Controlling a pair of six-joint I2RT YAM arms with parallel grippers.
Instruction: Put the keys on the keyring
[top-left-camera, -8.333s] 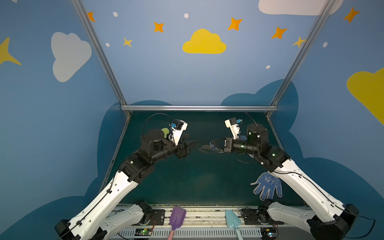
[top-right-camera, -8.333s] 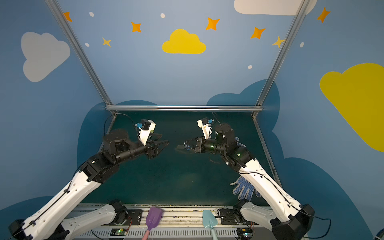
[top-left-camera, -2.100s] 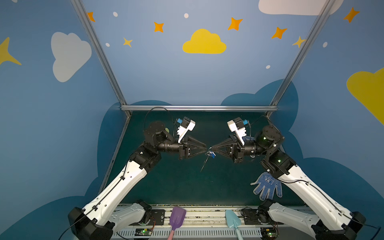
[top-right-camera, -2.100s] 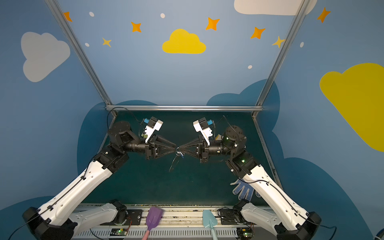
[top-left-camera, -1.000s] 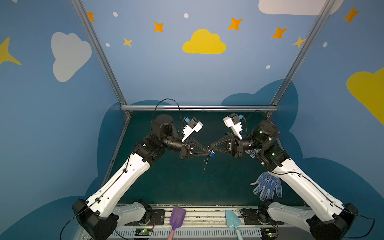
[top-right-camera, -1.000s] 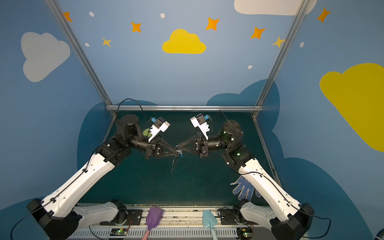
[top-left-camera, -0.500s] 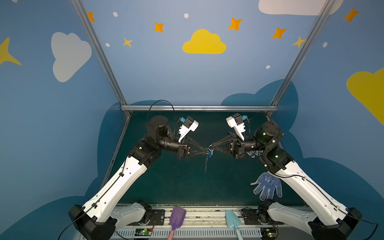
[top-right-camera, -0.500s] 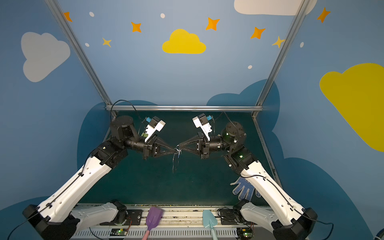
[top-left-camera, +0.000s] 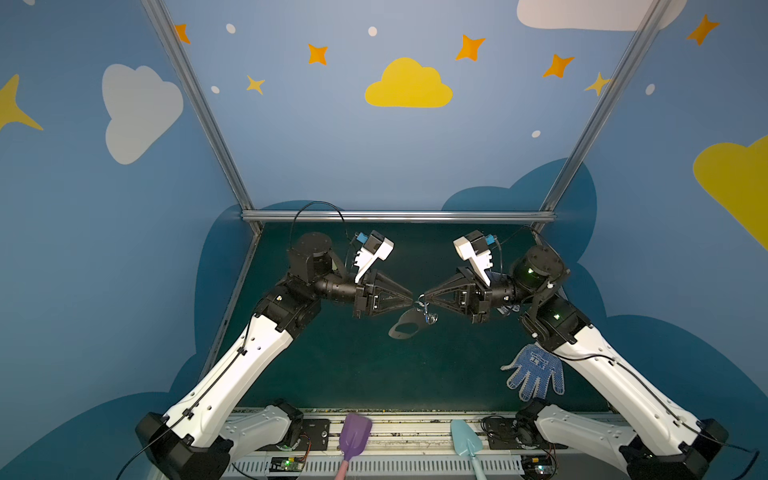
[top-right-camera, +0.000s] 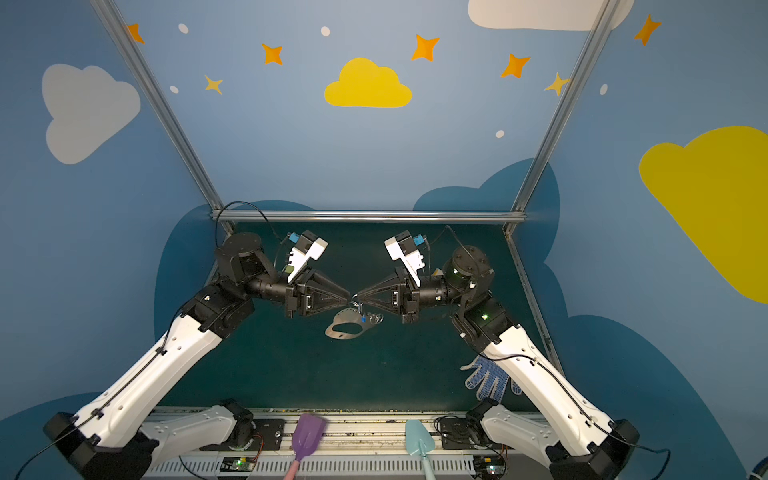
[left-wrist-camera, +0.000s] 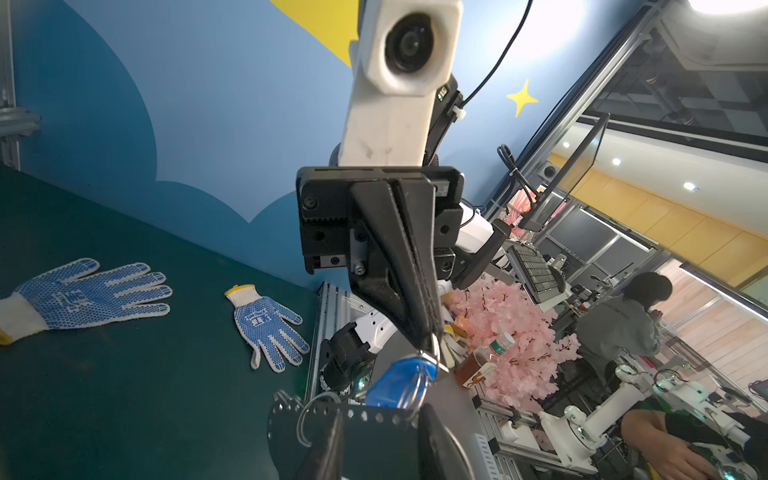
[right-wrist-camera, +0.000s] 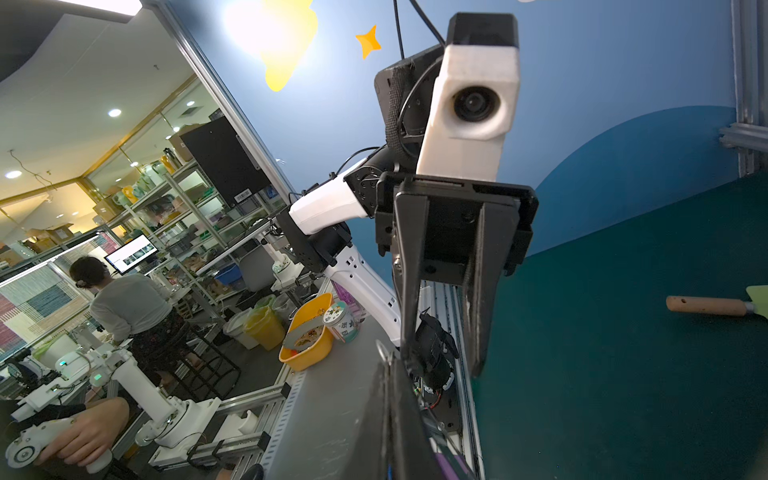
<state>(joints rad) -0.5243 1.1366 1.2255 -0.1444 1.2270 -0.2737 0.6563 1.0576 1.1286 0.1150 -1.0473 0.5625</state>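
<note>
The right gripper (top-left-camera: 425, 300) is clamped tip-first on the split ring of the keys (left-wrist-camera: 399, 380), and their blue tag dangles below it. The left gripper (top-left-camera: 411, 302) meets it tip to tip above the middle of the desk (top-left-camera: 332, 374), its fingers (right-wrist-camera: 478, 316) parted. The keyring (top-right-camera: 348, 318) sits just beneath both tips. It is tilted, with its long axis running toward the desk's left edge, the holed edge uppermost and the oval cutout lower. Whether it hangs free cannot be told. A dotted glove (top-left-camera: 534, 372) lies near the front right corner. A purple scoop (top-left-camera: 353, 432) and a teal scoop (top-left-camera: 465, 442) rest at the front edge.
</note>
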